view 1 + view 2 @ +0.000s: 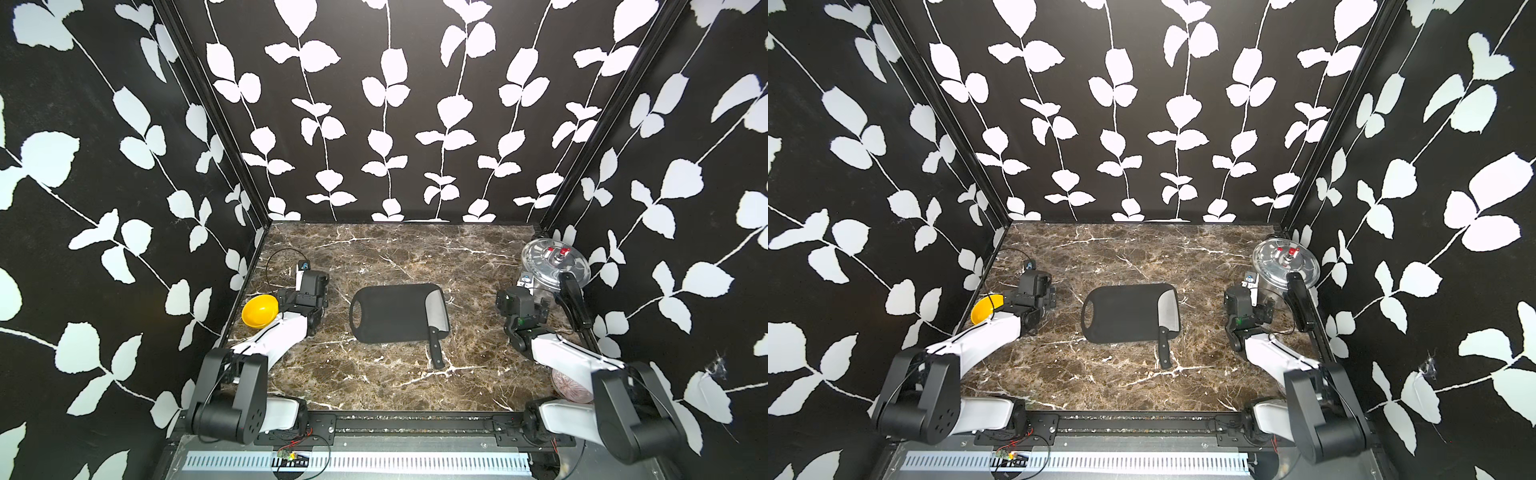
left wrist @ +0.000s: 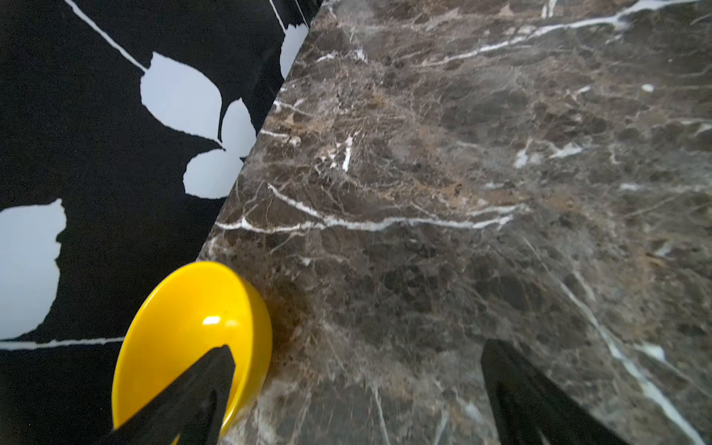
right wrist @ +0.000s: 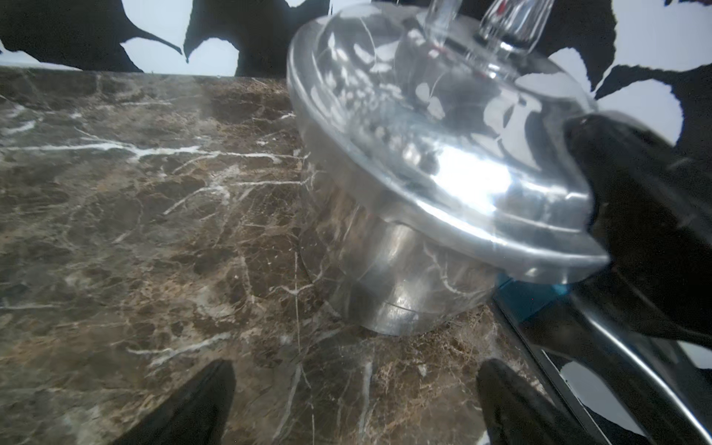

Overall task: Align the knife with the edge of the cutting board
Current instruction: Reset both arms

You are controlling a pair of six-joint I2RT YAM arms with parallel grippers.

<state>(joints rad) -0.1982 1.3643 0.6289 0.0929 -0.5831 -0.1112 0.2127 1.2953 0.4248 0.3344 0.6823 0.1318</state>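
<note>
In both top views the black cutting board [image 1: 388,311] [image 1: 1121,311] lies flat in the middle of the marble table, its oval cut-out at the left end. The knife [image 1: 436,311] [image 1: 1168,313] rests with its steel blade on the board's right end, roughly along the short edge. Its black handle [image 1: 435,351] sticks out past the near edge onto the marble. My left gripper [image 1: 311,280] [image 2: 354,354] stands open over bare marble well left of the board. My right gripper [image 1: 517,299] [image 3: 354,370] is open too, well right of the board. Neither wrist view shows the board or knife.
A yellow bowl [image 1: 259,309] [image 2: 185,335] sits at the table's left edge beside the left gripper. A steel pressure cooker [image 1: 555,262] [image 3: 424,154] with a long black handle stands at the back right, just ahead of the right gripper. Patterned walls close three sides.
</note>
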